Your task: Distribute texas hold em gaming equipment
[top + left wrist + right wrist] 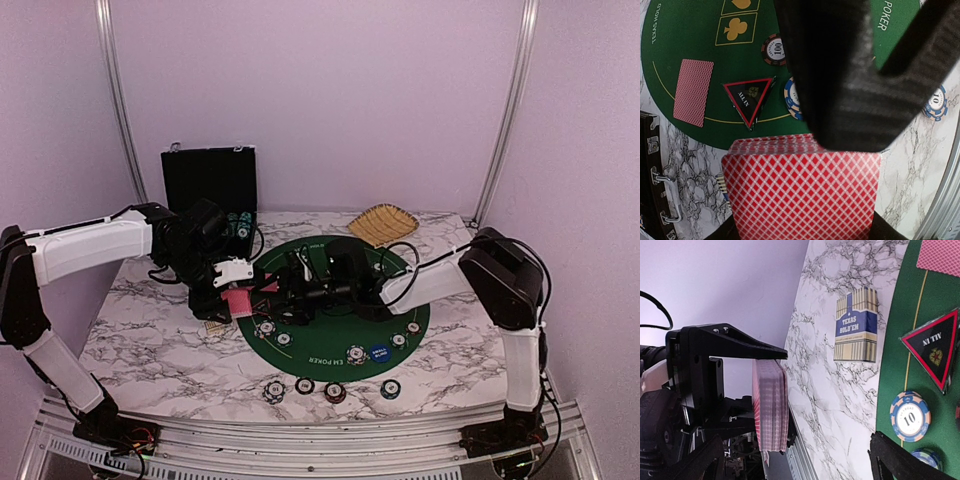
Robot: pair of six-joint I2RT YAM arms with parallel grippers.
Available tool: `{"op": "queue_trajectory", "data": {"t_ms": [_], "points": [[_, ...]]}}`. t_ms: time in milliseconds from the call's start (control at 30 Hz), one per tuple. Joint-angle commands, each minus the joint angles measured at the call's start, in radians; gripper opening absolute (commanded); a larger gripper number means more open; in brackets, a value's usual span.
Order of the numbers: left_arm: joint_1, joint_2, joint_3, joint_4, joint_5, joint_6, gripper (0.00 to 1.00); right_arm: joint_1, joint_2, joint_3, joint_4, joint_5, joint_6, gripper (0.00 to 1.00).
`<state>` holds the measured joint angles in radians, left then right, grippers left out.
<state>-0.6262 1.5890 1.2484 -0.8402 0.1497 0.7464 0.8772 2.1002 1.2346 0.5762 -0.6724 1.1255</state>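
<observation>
My left gripper (237, 301) is shut on a deck of pink-red-backed playing cards (800, 192), held on edge above the green poker mat's (340, 345) left rim. My right gripper (292, 290) stands wide open just right of the deck, and one of its black fingers (840, 75) overlaps the deck's top edge. In the right wrist view the deck (771, 410) sits between the left gripper's black fingers (730, 340). A single card (692, 91), a black-red triangular marker (748, 99) and striped chips (774, 49) lie on the mat. A blue disc button (379, 352) lies near the front.
A Texas Hold'em card box (856, 325) lies on the marble left of the mat. An open black case (210, 180) stands at the back left, and a tan woven basket (383, 224) at the back right. Several chips (335, 391) line the table's front edge.
</observation>
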Motion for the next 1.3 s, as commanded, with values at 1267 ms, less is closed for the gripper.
{"op": "queue_trajectory", "data": {"t_ms": [1267], "points": [[0.003,-0.007,0.053,-0.03,0.036,-0.009,0.07,0.064,0.297,0.343,0.086,-0.061,0.164,0.86]]}}
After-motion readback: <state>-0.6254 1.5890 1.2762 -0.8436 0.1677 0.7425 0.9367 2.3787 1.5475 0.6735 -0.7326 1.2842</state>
